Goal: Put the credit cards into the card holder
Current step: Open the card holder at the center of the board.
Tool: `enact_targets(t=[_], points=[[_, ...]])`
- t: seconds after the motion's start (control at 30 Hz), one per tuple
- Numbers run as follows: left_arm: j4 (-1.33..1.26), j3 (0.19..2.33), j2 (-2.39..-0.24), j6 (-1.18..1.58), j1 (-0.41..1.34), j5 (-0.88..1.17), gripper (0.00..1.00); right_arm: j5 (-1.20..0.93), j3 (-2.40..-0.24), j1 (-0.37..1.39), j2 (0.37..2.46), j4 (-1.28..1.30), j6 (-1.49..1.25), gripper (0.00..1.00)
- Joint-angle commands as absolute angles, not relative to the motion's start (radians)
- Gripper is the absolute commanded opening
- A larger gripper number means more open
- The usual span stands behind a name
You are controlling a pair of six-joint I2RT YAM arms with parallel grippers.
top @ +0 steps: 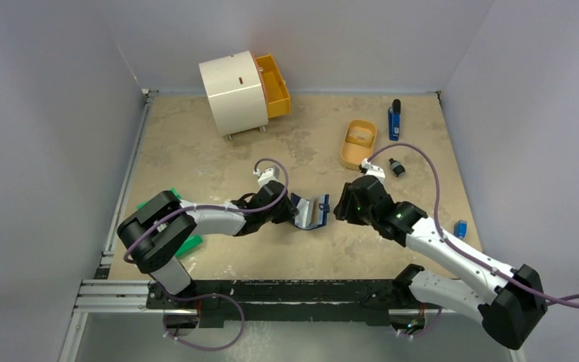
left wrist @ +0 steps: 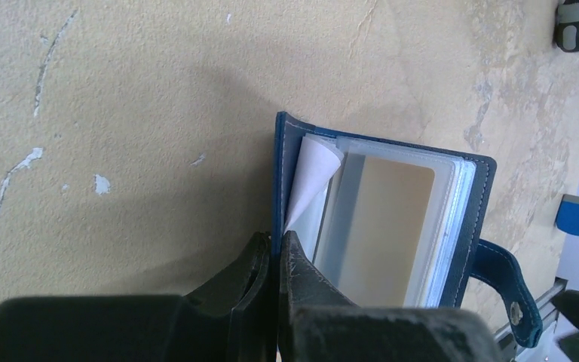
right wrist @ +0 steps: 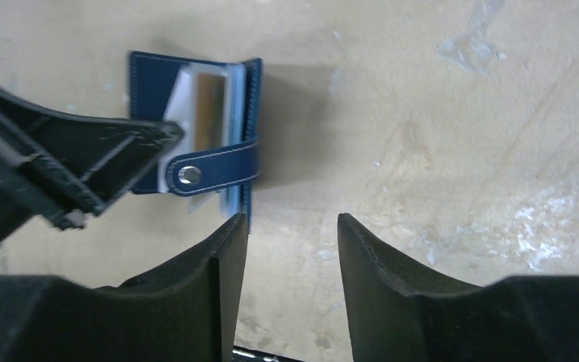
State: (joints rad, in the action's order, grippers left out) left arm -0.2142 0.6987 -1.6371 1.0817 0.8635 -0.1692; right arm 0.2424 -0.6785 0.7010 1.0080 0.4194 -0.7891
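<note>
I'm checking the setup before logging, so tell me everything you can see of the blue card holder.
The card holder is a navy, leather-look folding wallet with pale stitching, open near the table's middle. Inside are clear plastic sleeves; one holds a tan card, and a white slip curls at the front. Its snap tab hangs loose, unfastened. The left jaws are shut on one cover's edge.

Navy card holder [left wrist: 456, 226] spread open – clear sleeves fanned, one tan credit card [left wrist: 388, 226] seemingly tucked inside
</note>
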Motion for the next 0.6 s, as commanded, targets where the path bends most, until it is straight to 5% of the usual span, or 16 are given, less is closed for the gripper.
enact_targets(t=[0.0, 0.23, 0.57], points=[[-0.208, 0.68, -1.609, 1.105, 0.869, -0.208, 0.0, 0.175, -0.727, 0.699, 0.98, 0.313, -0.726, 0.52], [-0.195, 0.691, -1.608, 1.112, 0.873, -0.222, 0.0, 0.026, -0.725, 0.699, 1.095, 0.295, -0.779, 0.62], [-0.185, 0.684, -1.612, 1.116, 0.873, -0.232, 0.0, 0.018, -0.622, 0.698, 1.101, 0.234, -0.82, 0.47]])
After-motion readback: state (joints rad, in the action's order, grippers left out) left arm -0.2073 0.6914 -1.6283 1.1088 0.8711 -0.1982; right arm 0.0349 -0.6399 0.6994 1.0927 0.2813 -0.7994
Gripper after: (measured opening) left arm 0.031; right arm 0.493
